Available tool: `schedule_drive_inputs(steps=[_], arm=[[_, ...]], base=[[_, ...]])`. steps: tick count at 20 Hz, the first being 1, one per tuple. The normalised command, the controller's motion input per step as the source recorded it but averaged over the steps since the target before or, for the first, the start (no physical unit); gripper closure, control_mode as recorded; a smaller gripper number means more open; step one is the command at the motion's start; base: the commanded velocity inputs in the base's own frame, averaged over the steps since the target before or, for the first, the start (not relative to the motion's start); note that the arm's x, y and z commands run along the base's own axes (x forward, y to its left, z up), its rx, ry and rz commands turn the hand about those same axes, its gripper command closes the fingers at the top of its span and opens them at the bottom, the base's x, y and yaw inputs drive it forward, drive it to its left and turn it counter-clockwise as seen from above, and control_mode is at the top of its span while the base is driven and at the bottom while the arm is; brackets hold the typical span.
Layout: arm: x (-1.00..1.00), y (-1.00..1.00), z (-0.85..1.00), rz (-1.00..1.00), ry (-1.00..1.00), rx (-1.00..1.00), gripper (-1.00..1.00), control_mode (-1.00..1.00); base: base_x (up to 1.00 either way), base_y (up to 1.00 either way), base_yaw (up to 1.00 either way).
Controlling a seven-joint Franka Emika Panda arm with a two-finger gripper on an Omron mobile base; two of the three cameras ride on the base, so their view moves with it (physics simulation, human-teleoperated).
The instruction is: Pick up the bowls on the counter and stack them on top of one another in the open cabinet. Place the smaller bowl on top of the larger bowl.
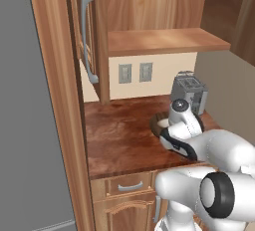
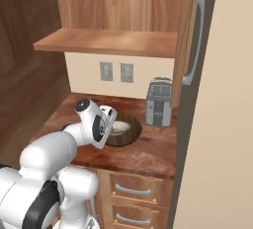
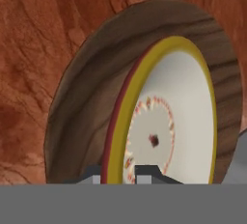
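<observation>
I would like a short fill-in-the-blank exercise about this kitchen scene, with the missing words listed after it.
1. The small cream bowl lies inside the wide ____ bowl.
2. Both bowls sit on the ____, not yet on the cabinet shelf.
3. The grey toaster stands ____ the brown bowl, apart from it.
4. The end effector is nearly shut on the rim of the ____ bowl.

Missing words: brown; counter; beside; cream

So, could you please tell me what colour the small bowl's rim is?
Yellow, with a dark red outer edge; the small bowl shows best in the hand view.
</observation>
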Motion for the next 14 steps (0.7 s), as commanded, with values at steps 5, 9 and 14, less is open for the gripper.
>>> schedule_drive_inputs(steps=[5, 9, 14], arm=[[0.12, -0.04, -0.12, 0.0, 0.03, 0.0, 1.0, -1.0], [0.12, -0.04, -0.12, 0.0, 0.03, 0.0, 1.0, -1.0], [0.13, -0.01, -0.13, 0.0, 0.02, 0.0, 1.0, -1.0]], base=[[0.0, 0.0, 0.0], [0.0, 0.0, 0.0], [0.0, 0.0, 0.0]])
